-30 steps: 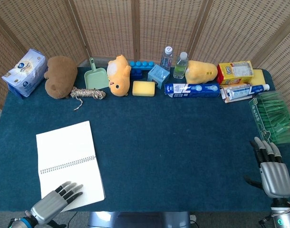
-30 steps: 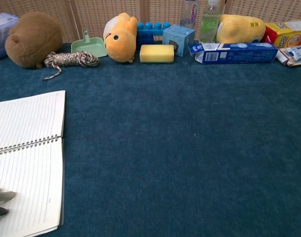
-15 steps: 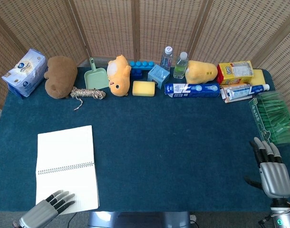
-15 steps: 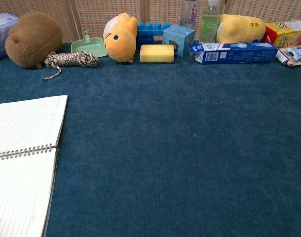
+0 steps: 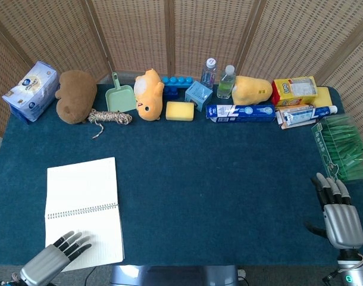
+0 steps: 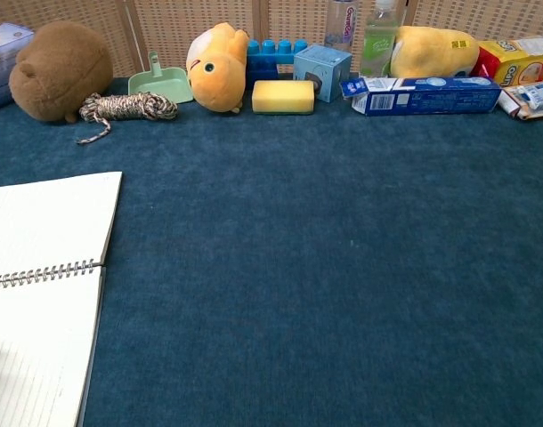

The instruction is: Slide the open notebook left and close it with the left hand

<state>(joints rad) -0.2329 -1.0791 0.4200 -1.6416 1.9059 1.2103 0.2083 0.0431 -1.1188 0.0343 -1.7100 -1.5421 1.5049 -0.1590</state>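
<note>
The open notebook (image 5: pixel 83 210) lies flat near the table's (image 5: pixel 217 179) front-left corner; the chest view cuts off its left part. The left hand (image 5: pixel 50 258) hovers spread fingers just over its near page, wrist cropped by the frame. The right hand (image 5: pixel 339 215) sits at the front-right corner, fingers straight, holding nothing.

left hand (image 5: pixel 53 257) fingertips just above open notebook (image 5: pixel 83 205); right hand (image 5: pixel 338 214) idle.

Bright, even light; sharp focus
</note>
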